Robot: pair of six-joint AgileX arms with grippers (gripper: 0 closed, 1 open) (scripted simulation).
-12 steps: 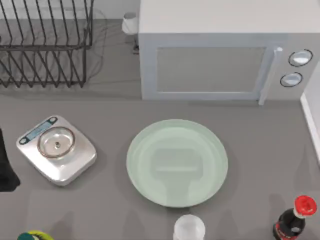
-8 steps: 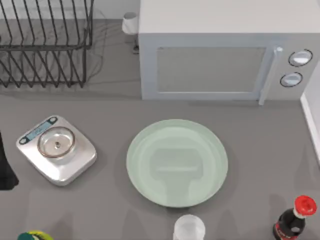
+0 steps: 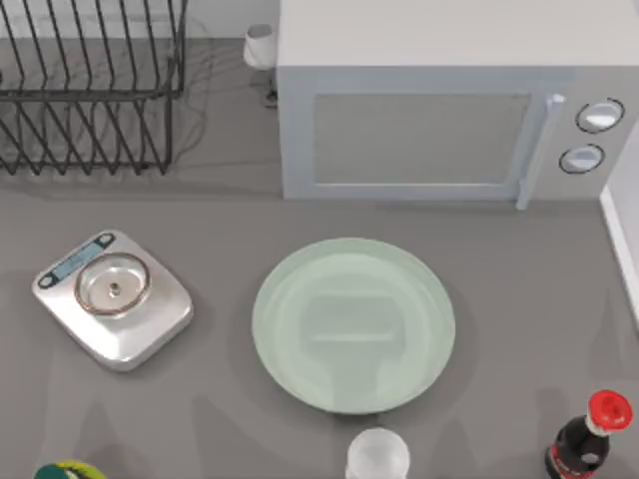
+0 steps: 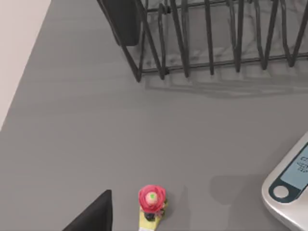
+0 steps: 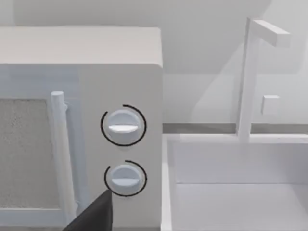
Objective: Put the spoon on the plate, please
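The pale-green plate (image 3: 353, 324) lies bare in the middle of the table, in front of the microwave. The spoon is out of view. In the left wrist view one dark finger (image 4: 94, 216) of my left gripper pokes in over bare grey tabletop, beside a small yellow bottle with a red cap (image 4: 152, 199). In the right wrist view one dark finger (image 5: 94, 214) of my right gripper hangs in front of the microwave's two knobs (image 5: 123, 126).
A silver kitchen scale (image 3: 113, 297) sits left of the plate. A black wire rack (image 3: 90, 85) stands at the back left and a white microwave (image 3: 439, 100) at the back. A pale rounded object (image 3: 377, 456) and a red-capped dark bottle (image 3: 589, 434) stand at the front edge.
The dark shape of my left arm at the top view's left edge has slid out of the picture. Nothing on the table has moved.
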